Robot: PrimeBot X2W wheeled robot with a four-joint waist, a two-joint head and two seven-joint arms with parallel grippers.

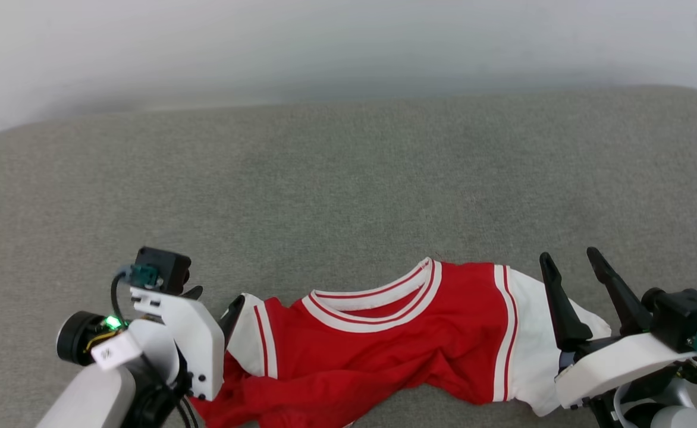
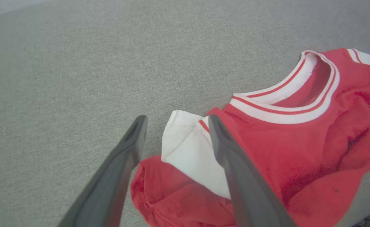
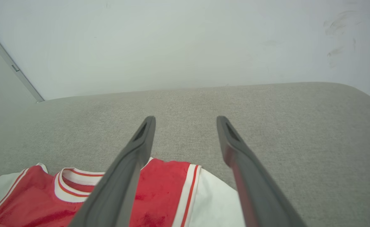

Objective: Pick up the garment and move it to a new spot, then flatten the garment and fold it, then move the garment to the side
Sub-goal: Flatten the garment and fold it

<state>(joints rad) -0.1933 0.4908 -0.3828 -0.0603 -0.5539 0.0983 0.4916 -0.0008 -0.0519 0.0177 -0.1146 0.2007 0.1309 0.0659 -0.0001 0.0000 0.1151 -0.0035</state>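
Note:
The garment is a red T-shirt with white sleeves and striped trim. It lies crumpled near the front edge of the grey fabric surface, neckline facing away from me. My left gripper is at the shirt's left end. In the left wrist view it is open, its fingers apart on either side of the folded white sleeve and gripping nothing. My right gripper hovers open over the right white sleeve. The right wrist view shows the same gripper with nothing between its fingers, the garment below.
The grey fabric surface stretches wide beyond the shirt to a pale wall at the back. Its far corners are rounded. A thin wall trim strip runs along the far left in the right wrist view.

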